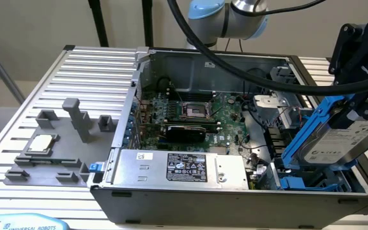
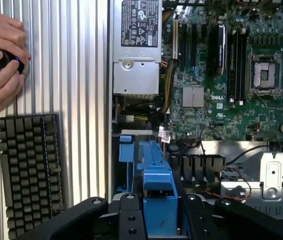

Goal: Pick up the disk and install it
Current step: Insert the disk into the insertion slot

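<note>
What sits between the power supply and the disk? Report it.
A tangle of wires fills the gap between the power supply and the disk, as seen in the exterior view.

UNIVERSAL ROBOTS stands on a pale blue casing (image 1: 24, 224), and seemingly DELL on the motherboard (image 2: 221, 112).

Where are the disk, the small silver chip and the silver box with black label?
disk (image 1: 339, 143): exterior view, on its white label.
small silver chip (image 1: 40, 143): exterior view, on its top face.
silver box (image 1: 186, 166): exterior view, on its black label.
</note>
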{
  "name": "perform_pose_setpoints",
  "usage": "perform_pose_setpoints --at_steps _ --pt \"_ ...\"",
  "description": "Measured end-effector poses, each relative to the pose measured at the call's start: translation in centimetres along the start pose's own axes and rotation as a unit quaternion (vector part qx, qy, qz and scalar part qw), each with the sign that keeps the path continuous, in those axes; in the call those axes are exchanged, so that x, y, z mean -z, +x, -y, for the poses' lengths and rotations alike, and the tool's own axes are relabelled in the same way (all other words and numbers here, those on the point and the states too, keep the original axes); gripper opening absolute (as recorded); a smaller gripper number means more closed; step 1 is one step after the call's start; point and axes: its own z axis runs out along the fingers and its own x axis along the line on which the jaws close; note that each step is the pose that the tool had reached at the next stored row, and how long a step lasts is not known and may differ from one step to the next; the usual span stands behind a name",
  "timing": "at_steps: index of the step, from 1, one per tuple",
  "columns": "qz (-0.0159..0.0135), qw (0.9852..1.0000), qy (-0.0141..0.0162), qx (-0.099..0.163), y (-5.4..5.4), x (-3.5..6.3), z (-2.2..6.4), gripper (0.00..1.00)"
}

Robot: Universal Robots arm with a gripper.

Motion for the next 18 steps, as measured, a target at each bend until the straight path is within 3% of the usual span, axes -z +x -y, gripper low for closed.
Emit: perform_pose_setpoints --at_steps 6,11,18 --pt "0.0000 1.0000 -0.0018 0.000 0.0 -0.41 0.01 0.33" --pt "-0.0004 1.0000 -0.0060 -0.001 0.0 -0.87 0.02 0.33" --pt "-0.0011 1.0000 -0.0096 -0.002 0.0 -1.17 0.03 0.33"
